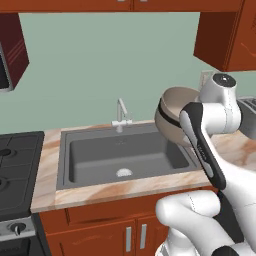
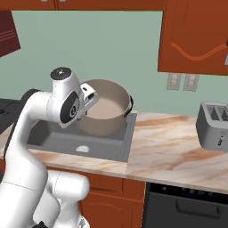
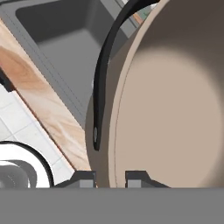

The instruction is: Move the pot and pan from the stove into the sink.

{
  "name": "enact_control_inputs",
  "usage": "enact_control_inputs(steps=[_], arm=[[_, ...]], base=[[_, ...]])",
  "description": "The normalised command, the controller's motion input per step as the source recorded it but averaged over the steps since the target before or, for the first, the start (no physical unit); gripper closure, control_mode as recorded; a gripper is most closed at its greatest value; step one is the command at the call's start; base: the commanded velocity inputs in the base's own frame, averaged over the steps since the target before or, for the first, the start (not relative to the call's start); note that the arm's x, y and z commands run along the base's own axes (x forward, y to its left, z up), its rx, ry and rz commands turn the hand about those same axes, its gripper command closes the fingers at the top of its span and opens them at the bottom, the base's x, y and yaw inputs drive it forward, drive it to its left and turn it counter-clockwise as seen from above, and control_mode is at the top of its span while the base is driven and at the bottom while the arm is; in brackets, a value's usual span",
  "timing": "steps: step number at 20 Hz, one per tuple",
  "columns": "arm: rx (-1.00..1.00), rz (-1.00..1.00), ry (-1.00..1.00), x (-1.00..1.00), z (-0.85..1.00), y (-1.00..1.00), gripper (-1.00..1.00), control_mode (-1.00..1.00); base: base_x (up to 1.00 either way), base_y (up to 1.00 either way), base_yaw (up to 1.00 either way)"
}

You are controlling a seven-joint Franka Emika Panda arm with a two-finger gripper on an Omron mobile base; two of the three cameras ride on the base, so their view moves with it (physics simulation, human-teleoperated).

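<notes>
Over sink (image 1: pixel 90 155) — one pot (image 2: pixel 104 113), seemingly tilted.

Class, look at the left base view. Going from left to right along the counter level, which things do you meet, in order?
stove → sink with its faucet → pot, held up by the arm → toaster

The beige pot (image 2: pixel 106 113), deep-walled with a dark rim band, hangs tilted with its wall clamped between the jaws. Below the jaws lies the grey sink (image 1: pixel 112 155), its basin holding nothing; the black stove (image 1: pixel 15 170) sits well off to one side.
</notes>
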Motion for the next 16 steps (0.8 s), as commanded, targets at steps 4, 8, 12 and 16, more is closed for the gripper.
enact_control_inputs(steps=[4,8,12,16], arm=[[0.0,0.0,0.0,0.26,0.0,0.1,1.0,-1.0],[0.0,0.0,0.0,0.16,0.0,0.19,1.0,-1.0],[0.0,0.0,-0.01,0.19,0.0,0.29,1.0,-1.0],[0.0,0.0,0.0,0.22,-0.02,0.29,1.0,-1.0]], base=[[0.0,0.0,0.0],[0.0,0.0,0.0],[0.0,0.0,0.0],[0.0,0.0,0.0]])
